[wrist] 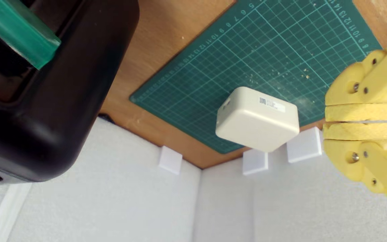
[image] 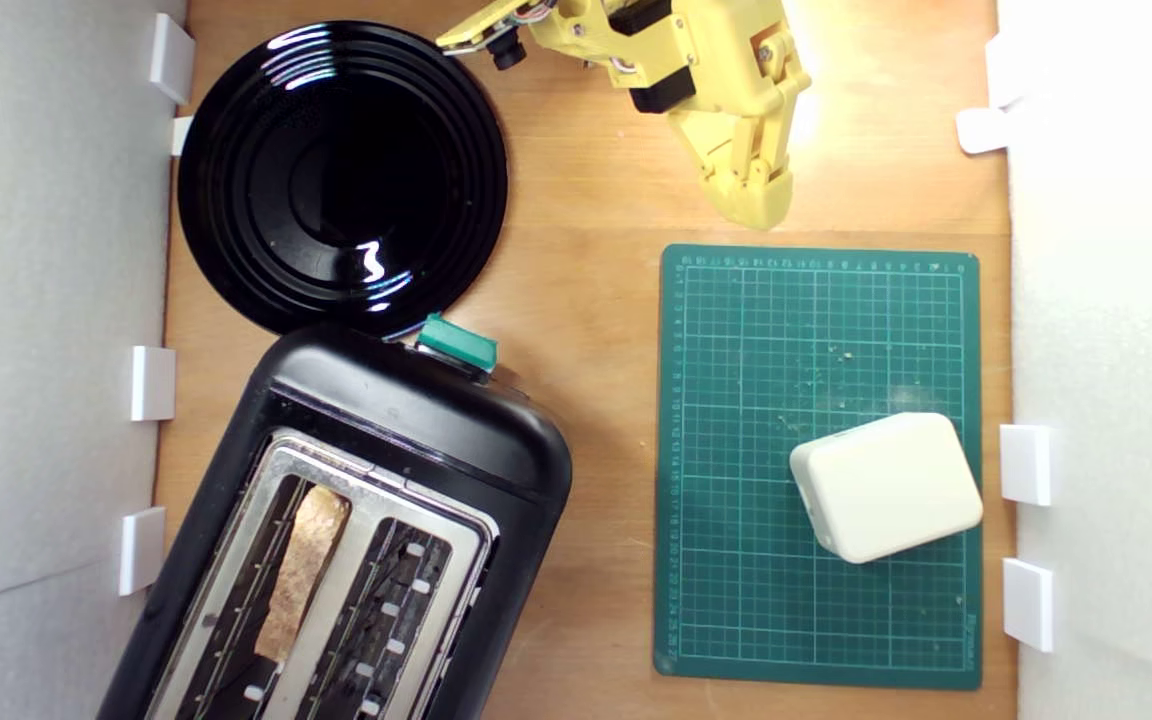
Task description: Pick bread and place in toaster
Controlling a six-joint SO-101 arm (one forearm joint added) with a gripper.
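The bread [image: 301, 570] stands on edge in one slot of the black toaster [image: 416, 420], the slot nearer the exterior view's left, its tan crust showing. The toaster's teal lever knob [image: 456, 343] points toward the black plate. My yellow gripper [image: 756, 205] hovers at the far side of the wooden table, well away from the toaster, just beyond the green mat's far edge. In the wrist view its fingers [wrist: 361, 112] are pressed together with nothing between them, and the gripper [wrist: 328, 121] is shut. The toaster's corner [wrist: 52, 101] and knob [wrist: 18, 33] show there too.
A round black plate [image: 336, 130] lies beside the toaster. A green cutting mat [image: 816, 330] carries a white rounded plastic block [image: 886, 487] and crumbs; the mat [wrist: 240, 50] and block [wrist: 257, 119] also appear in the wrist view. White walls with small white brackets [image: 1026, 463] border the table.
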